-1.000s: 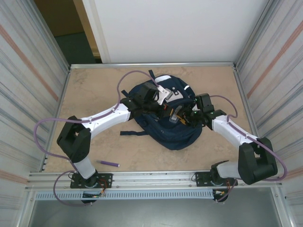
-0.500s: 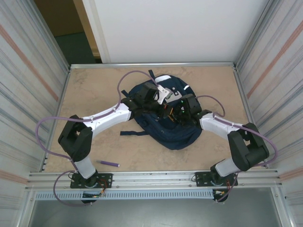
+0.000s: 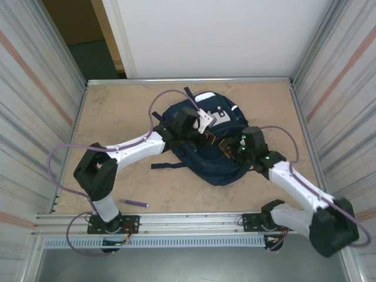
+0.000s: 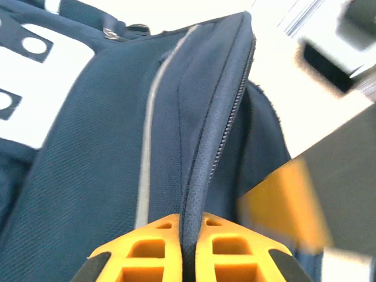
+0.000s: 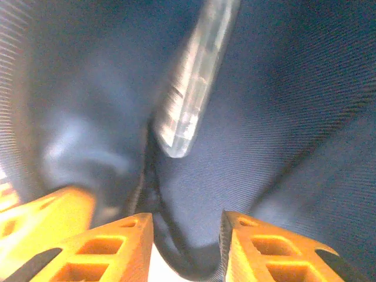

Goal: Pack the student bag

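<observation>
The navy student bag [image 3: 226, 170] lies in the middle of the table, its white-striped top pointing to the far side. My left gripper [image 3: 204, 136] is shut on the bag's zip edge [image 4: 218, 135] and holds it lifted; the orange fingers [image 4: 147, 249] pinch the dark seam. From the right, my right gripper [image 3: 230, 150] reaches into the opening with its jaws open. Past its fingertips [image 5: 132, 235] a clear, silvery pen-like thing [image 5: 194, 88] lies loose against the bag's blue lining [image 5: 282, 117]. A fold of that lining sits low between the fingers, not pinched.
A purple pen [image 3: 135, 203] lies on the table near the front edge, beside the left arm's base. A dark strap [image 3: 167, 165] trails from the bag's left side. Metal walls close in the table left and right.
The right gripper pushed into the bag's opening with the silvery thing, opened its jaws and pulled back a little, leaving the thing inside. The left gripper kept its hold on the zip edge.
</observation>
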Controlling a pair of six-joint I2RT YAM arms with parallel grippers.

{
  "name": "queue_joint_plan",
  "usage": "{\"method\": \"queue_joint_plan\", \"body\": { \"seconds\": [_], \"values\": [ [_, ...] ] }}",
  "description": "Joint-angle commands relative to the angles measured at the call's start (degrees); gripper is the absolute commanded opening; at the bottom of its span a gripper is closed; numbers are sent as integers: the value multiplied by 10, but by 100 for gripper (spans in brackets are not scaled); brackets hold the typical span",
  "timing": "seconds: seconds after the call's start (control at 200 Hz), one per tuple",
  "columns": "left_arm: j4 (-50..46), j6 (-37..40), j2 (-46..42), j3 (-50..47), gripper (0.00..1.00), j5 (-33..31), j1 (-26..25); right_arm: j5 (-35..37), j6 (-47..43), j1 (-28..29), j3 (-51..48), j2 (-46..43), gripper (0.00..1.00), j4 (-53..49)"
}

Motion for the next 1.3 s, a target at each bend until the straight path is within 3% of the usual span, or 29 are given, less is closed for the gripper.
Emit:
{"method": "queue_joint_plan", "body": {
  "seconds": [0.0,0.17,0.286,0.391,0.521,0.591,0.656,0.837,0.907,1.137,1.293],
  "values": [
    [-33,80,15,9,0,-97,11,45,-78,-31,6,-92,39,-96],
    [-54,134,-5,-1,11,-125,9,110,-175,-32,63,-181,43,-201],
    [-53,143,-34,-18,31,-101,5,114,-244,-32,117,-180,43,-241],
    [-92,105,-77,-26,43,-137,-3,97,-299,-32,151,-151,43,-258],
    [-168,68,-148,-52,49,-180,-12,22,-347,-25,169,-102,43,-241],
    [-219,19,-189,-67,52,-220,-10,-15,-384,-3,170,-69,44,-219],
    [-278,-30,-228,-77,55,-238,1,0,-421,33,184,-27,45,-222],
    [-356,-139,-346,-140,60,-203,93,62,-488,175,251,100,48,-225],
    [-372,-164,-392,-175,67,-200,140,71,-492,232,265,144,48,-194],
    [-426,-227,-496,-245,73,-162,368,73,-495,406,347,316,47,-120],
    [-432,-218,-518,-261,76,-138,467,87,-532,487,420,433,55,-111]
  ]
}}
